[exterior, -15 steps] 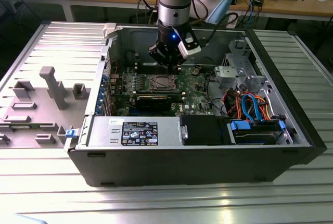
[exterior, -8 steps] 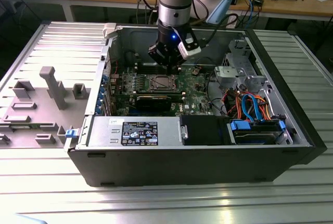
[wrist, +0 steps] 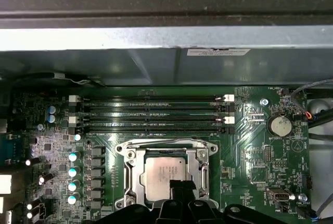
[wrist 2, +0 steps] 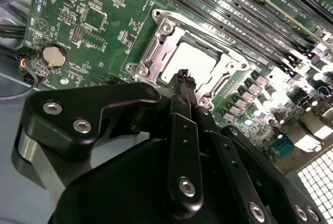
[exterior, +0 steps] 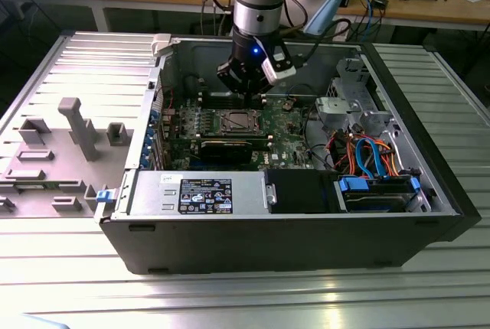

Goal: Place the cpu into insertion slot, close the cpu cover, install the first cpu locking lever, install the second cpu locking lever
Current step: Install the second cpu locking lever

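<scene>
The cpu [wrist: 162,174] lies flat in the insertion slot [exterior: 236,121], its silver-grey top showing through the window of the cpu cover [wrist: 136,174]. The cover lies down over the chip, framing it on all sides. A thin wire locking lever [wrist: 166,141] runs along one edge of the socket. My gripper [wrist 2: 183,74] hangs just above the socket's edge, with its black fingers together and nothing between them. In the second wrist view the cpu [wrist 2: 195,61] sits right behind the fingertips. In the exterior view the gripper [exterior: 246,90] is inside the open computer case, above the board.
Long black memory slots [wrist: 151,113] run beside the socket. A coin battery [wrist: 281,125] sits on the board. A black expansion card [exterior: 233,148], the power supply [exterior: 195,193] and drive bays with orange and blue cables [exterior: 367,157] fill the case. The case walls [exterior: 161,57] stand around.
</scene>
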### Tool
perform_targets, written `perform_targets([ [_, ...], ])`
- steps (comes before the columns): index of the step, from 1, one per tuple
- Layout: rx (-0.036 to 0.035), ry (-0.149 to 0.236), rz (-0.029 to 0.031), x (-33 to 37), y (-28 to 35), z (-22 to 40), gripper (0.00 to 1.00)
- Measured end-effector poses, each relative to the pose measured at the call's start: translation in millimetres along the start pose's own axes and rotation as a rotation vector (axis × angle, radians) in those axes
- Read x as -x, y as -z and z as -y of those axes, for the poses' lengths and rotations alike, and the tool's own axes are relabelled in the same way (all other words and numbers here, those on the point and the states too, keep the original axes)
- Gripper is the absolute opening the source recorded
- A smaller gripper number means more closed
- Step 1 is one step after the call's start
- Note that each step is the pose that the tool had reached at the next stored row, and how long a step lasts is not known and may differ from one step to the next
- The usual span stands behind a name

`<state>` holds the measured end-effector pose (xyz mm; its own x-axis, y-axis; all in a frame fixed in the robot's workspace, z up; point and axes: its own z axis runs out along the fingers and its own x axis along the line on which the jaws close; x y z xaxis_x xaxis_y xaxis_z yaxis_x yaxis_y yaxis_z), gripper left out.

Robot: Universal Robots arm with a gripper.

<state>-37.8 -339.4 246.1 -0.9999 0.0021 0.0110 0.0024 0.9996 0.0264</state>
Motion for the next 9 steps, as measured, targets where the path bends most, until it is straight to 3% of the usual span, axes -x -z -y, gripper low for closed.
perform_targets([
  [9, -0.0002, 0.001, -0.0013, -0.7, -0.8, 12.0, 0.11],
])
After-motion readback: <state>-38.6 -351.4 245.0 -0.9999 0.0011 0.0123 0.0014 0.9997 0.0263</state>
